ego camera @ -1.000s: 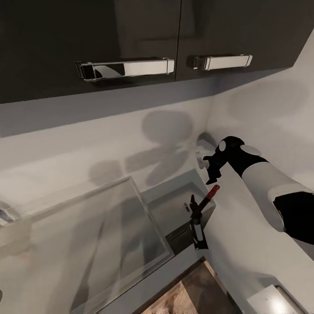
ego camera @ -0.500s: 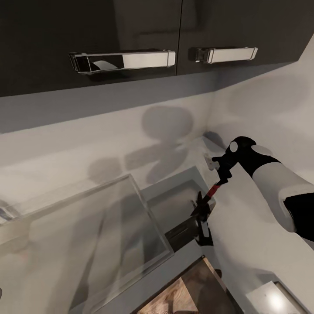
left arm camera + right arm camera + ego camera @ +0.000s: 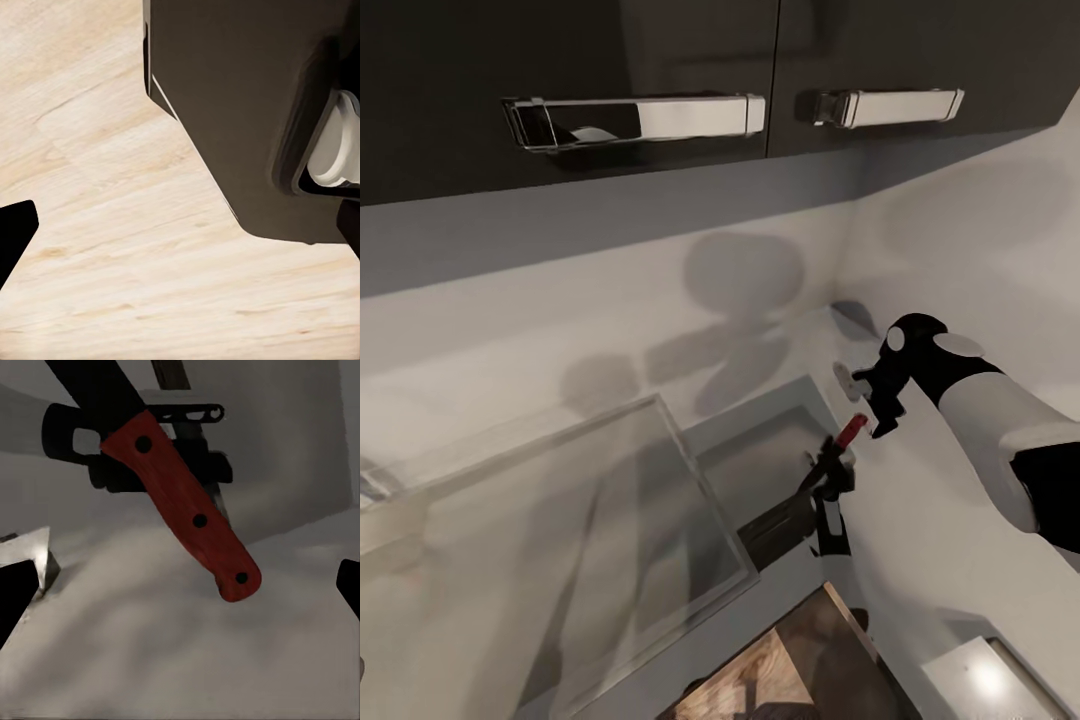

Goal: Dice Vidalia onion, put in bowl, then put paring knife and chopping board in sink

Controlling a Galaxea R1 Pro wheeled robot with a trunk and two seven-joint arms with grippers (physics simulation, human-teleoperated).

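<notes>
The paring knife leans steeply at the right end of the sink, red handle up and dark blade down by the dark tap. My right gripper hovers open just right of the handle top, holding nothing. In the right wrist view the red riveted handle lies ahead of the right gripper, whose fingertips stand wide apart. My left gripper is open over pale wood floor. A brown wood-grain surface shows at the bottom edge; I cannot tell whether it is the chopping board. The onion is out of view.
Dark upper cabinets with chrome handles hang close overhead. A pale glossy flat panel adjoins the basin on the left. White walls meet in a corner behind the sink. A pale glossy squarish thing sits at the bottom right. A dark cabinet is near the left gripper.
My right gripper has drifted to the right and slightly down, ending beside the knife handle. The knife has kept its place. The head view has shifted a little.
</notes>
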